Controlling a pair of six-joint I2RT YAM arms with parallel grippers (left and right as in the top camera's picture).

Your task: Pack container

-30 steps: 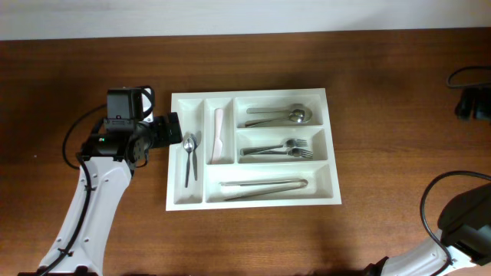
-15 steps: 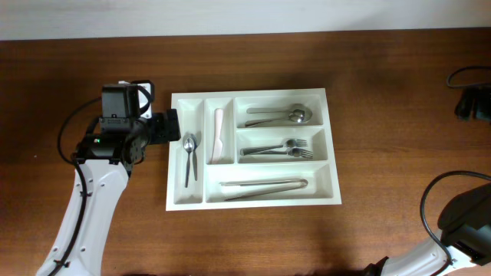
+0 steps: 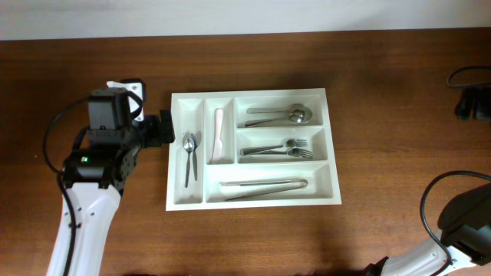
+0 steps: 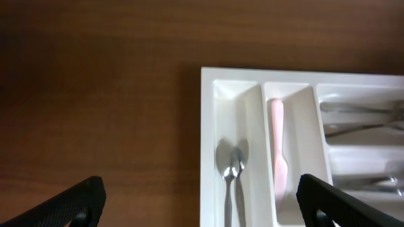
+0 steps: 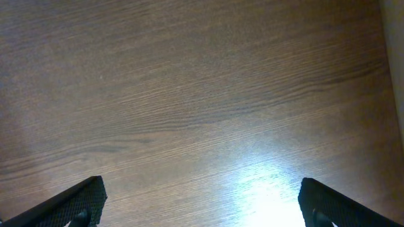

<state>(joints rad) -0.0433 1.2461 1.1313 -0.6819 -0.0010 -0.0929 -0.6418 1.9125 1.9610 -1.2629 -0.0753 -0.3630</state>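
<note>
1. Surface [image 3: 383,61]: dark brown wood that carries everything shown. Only bare wood lies under the right jaws.
2. Container [image 3: 253,204]: a white tray with five compartments, lying flat directly ahead of the left jaws. In the left wrist view, its nearest rim runs beneath the gap between those jaws.
3. Left gripper [image 3: 170,130]: the jaws are spread wide and hold nothing. They hover well above the container's rim beside the first narrow compartment and do not touch it.
4. Right gripper [image 5: 202,205]: the jaws are spread wide and empty, with only their two black tips in the right wrist view.
5. Tongs [image 3: 265,186]: metal, lying lengthwise in the front wide compartment, beyond both narrow compartments from the left jaws.
6. Spoons [image 3: 280,116]: lying together in the rear wide compartment, bowls pointing away from the left jaws.
7. Forks [image 3: 276,149]: in the middle wide compartment, tines pointing away from the left jaws.
8. Knife [image 3: 219,136]: pale pink, in the second narrow compartment from the left jaws.
9. Teaspoons [image 3: 189,157]: two, side by side in the narrow compartment nearest the left jaws.
</note>
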